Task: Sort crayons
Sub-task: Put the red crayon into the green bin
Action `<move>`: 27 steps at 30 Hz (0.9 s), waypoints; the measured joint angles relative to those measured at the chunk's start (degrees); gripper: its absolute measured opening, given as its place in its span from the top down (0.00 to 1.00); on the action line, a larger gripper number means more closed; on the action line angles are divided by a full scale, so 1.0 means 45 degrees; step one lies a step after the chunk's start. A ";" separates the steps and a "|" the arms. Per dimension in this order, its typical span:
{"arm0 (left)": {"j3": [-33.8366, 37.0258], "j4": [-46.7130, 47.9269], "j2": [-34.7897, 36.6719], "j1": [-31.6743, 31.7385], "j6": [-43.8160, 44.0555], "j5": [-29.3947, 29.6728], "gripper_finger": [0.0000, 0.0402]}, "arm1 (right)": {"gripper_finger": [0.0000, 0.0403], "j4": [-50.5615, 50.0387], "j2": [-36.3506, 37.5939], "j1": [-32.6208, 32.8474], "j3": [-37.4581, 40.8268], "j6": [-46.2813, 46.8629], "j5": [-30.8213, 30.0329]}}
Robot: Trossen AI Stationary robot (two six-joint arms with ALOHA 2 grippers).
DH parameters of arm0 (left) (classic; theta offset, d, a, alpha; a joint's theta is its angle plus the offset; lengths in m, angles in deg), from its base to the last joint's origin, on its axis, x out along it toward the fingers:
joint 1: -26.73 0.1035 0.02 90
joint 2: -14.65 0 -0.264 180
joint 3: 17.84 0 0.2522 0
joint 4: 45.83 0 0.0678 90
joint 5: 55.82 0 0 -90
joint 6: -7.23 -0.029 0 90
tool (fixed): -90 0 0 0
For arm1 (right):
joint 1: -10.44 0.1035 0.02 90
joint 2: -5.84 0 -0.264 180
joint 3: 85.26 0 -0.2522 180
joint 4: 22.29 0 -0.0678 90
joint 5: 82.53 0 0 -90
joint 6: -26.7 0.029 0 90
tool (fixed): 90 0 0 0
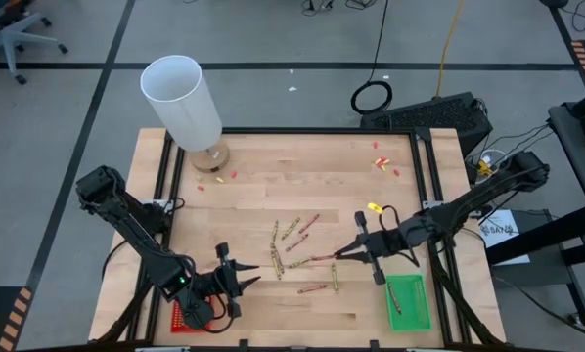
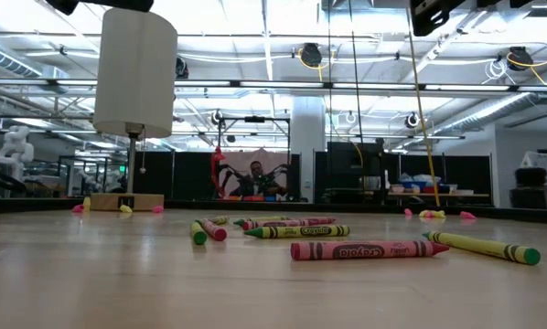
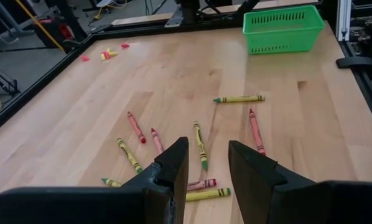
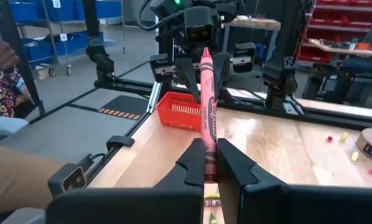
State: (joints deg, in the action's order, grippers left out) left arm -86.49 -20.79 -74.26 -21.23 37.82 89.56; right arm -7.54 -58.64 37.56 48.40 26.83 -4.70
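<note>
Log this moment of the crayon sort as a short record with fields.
right gripper: right gripper shut on a red crayon, lifted off the wooden table, pointing at the left arm
left gripper: left gripper fingers apart, empty, above the near-left of the table
loose crayons: green and red ones scattered mid-table
green basket: green basket near-right, one crayon inside
red basket: red basket near-left, contents not visible
other: white cylinder on a stand, far-left
</note>
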 joint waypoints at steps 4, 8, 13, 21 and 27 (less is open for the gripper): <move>0.0000 0.0001 0.0000 0.0000 0.0000 -0.0005 0.72 | 1.00 -0.0720 0.0474 0.0025 0.0000 0.0321 0.0032; 0.0000 0.0001 0.0000 0.0000 0.0005 -0.0005 0.72 | 1.00 -0.1823 0.1149 0.0246 0.0000 0.0659 0.0036; 0.0000 -0.0001 0.0000 0.0000 0.0029 -0.0009 0.72 | 1.00 -0.3737 0.2279 0.0763 -0.0066 0.1546 0.0042; 0.0000 -0.0019 0.0000 0.0000 0.0034 -0.0010 0.72 | 1.00 -0.9057 0.3527 0.2193 -0.1457 0.3432 0.0051; 0.0000 -0.0079 0.0000 0.0000 0.0044 -0.0010 0.72 | 1.00 -1.2470 0.3567 0.3395 -0.2680 0.5807 0.0199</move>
State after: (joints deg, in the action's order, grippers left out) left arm -86.49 -21.15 -74.26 -21.23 38.02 89.51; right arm -63.65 -42.59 52.84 36.34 52.97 -3.81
